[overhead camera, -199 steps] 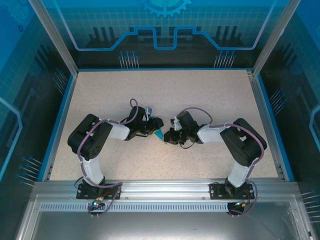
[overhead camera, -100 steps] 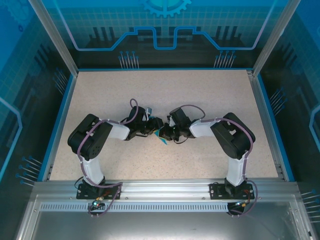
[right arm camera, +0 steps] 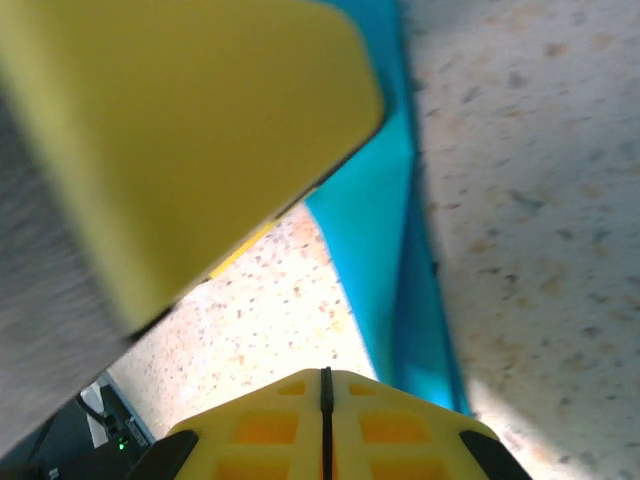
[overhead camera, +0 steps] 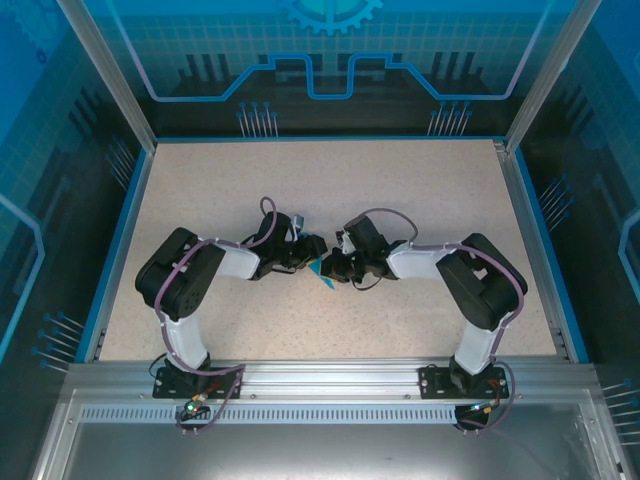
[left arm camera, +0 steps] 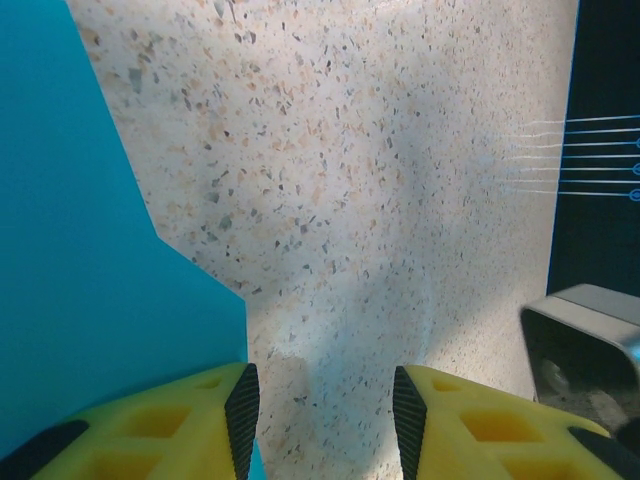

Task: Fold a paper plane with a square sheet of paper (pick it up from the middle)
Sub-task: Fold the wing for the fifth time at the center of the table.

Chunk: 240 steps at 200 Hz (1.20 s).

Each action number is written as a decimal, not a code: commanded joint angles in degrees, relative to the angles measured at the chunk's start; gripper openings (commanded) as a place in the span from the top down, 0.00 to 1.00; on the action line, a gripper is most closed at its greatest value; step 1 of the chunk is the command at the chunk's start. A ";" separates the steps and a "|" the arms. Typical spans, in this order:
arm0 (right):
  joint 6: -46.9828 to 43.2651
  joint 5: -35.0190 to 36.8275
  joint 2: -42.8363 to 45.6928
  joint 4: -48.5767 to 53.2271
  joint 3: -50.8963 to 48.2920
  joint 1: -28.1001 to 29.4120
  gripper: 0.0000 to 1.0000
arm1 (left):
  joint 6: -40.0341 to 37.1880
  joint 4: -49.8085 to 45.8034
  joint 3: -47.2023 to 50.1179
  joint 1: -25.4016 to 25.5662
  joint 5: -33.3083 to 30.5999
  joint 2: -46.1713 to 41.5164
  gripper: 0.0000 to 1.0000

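The teal square sheet of paper (overhead camera: 322, 272) lies on the table between my two grippers, folded into a smaller creased shape. In the left wrist view it is a flat teal area (left arm camera: 90, 260) at the left. My left gripper (left arm camera: 320, 420) is open. Its left finger (left arm camera: 170, 425) rests over the paper's edge, and between the fingers there is bare table. The right wrist view shows a long crease in the paper (right arm camera: 395, 260). My right gripper (right arm camera: 323, 395) is shut and empty, its tips just beside the paper and close under the left gripper's yellow finger (right arm camera: 180, 130).
The speckled table (overhead camera: 330, 190) has a blue rim and metal frame posts at its corners. Both arms (overhead camera: 190, 275) (overhead camera: 480, 280) reach inward and nearly touch at the middle. In the left wrist view a dark grey block (left arm camera: 585, 345) sits at the right.
My right gripper has slid left toward the paper and the left gripper, and its elbow swung left and back. The left arm and the paper have stayed put.
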<state>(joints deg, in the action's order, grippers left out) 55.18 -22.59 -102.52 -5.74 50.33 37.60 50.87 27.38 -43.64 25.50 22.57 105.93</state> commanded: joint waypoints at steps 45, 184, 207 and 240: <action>-1.67 3.66 -2.78 6.51 3.53 2.44 0.92 | -1.20 -6.28 0.31 -0.54 -1.22 2.62 0.57; -1.69 -3.42 -4.60 0.63 -7.39 -6.13 0.93 | -2.00 -7.16 0.38 -0.82 -1.46 2.96 0.57; -2.85 -4.88 -3.78 1.36 -8.71 -6.23 0.93 | -1.62 -6.91 0.71 -0.91 -1.73 3.05 0.57; -6.18 -5.71 -0.58 4.99 -8.68 -6.14 0.93 | -1.41 -6.64 0.71 -0.89 -1.61 2.97 0.57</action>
<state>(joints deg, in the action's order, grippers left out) 52.36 -28.36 -104.99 -11.84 44.56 32.40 50.85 27.09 -43.77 25.50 22.83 106.08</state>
